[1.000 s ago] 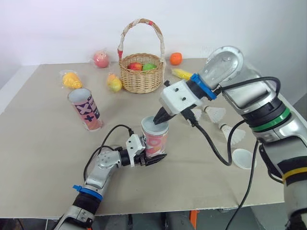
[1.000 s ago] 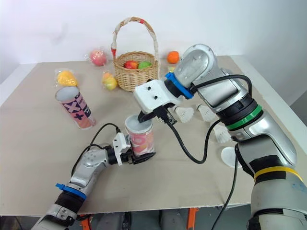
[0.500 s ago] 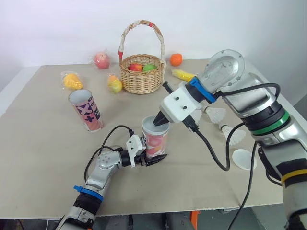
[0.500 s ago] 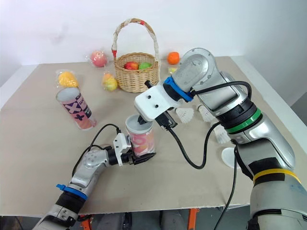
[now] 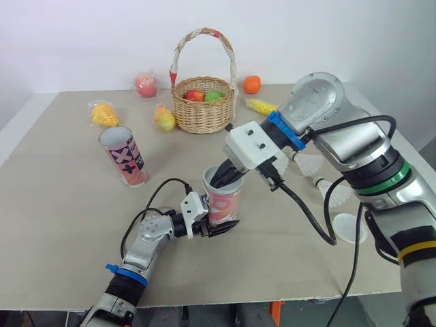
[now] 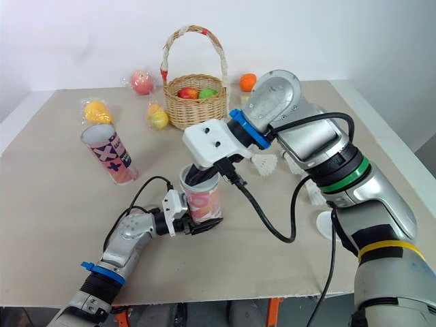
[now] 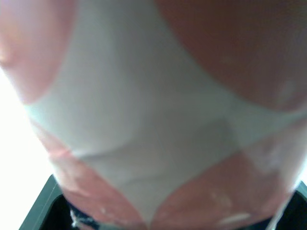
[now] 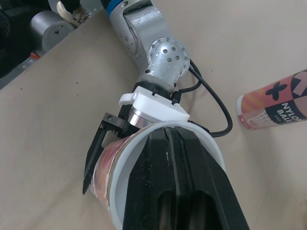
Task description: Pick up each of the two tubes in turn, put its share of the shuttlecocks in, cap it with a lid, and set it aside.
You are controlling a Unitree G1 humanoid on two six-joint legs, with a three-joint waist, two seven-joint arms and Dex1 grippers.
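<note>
Test lab — bare board table (image 5: 61,204), white wall (image 5: 82,41)

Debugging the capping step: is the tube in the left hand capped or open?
Capped. The tube has a white lid on, and the right hand presses down on it.

A wicker basket (image 5: 201,117) with a tall handle stands at the far side of the bench (image 5: 61,194), holding a red fruit (image 5: 195,95) and a green fruit (image 5: 214,96). Around it lie a pink fruit (image 5: 145,85), an orange (image 5: 252,84), a yellow bagged fruit (image 5: 103,114) and a yellow-red fruit (image 5: 163,120).
</note>
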